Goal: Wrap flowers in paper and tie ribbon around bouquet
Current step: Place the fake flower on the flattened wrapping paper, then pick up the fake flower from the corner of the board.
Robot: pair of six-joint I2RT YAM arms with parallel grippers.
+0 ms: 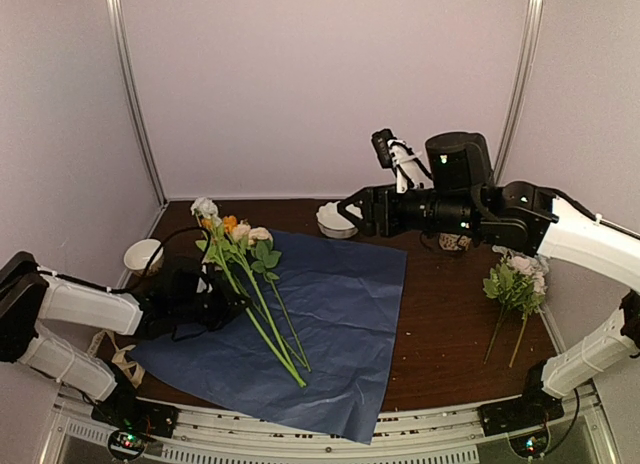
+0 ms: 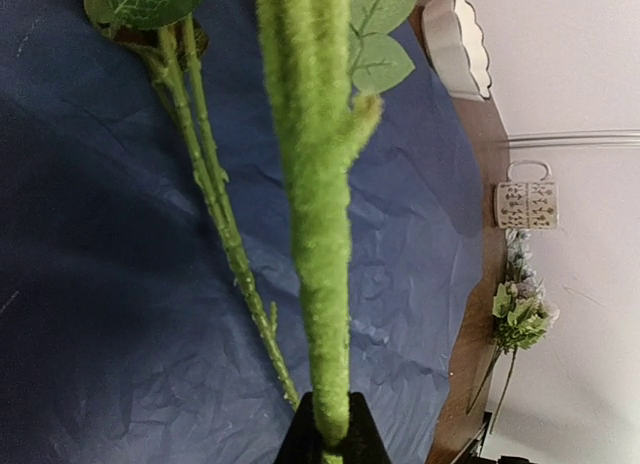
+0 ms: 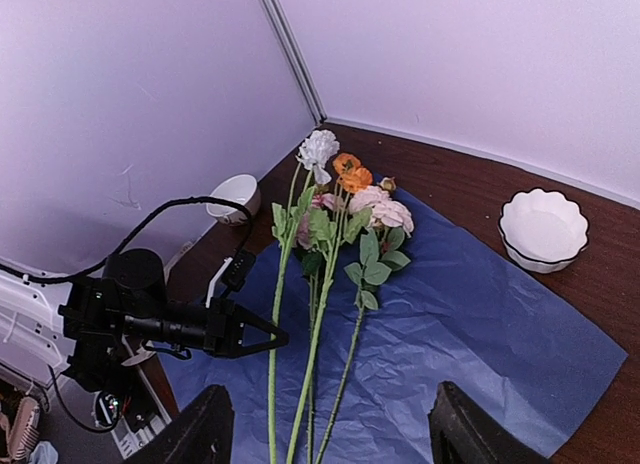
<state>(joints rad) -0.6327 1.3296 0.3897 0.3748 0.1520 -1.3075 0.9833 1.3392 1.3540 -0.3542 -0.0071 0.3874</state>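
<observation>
The dark-blue paper (image 1: 340,314) lies flat on the table. Several flowers (image 1: 235,234) rest across its left part, blooms at the back and stems (image 1: 280,344) running toward the near edge. My left gripper (image 1: 238,299) reaches in from the left, shut on one fuzzy green stem (image 2: 320,234) between its black fingertips (image 2: 375,439). My right gripper (image 1: 348,206) hangs open above the back of the paper, its fingers (image 3: 205,429) wide apart and holding nothing. A beige ribbon (image 1: 122,362) lies by the left arm near the table's left edge.
A white scalloped bowl (image 1: 335,222) stands just behind the paper. A patterned mug (image 1: 455,241) and a second bunch of flowers (image 1: 515,279) are at the right. A white cup (image 1: 143,254) sits at the left wall.
</observation>
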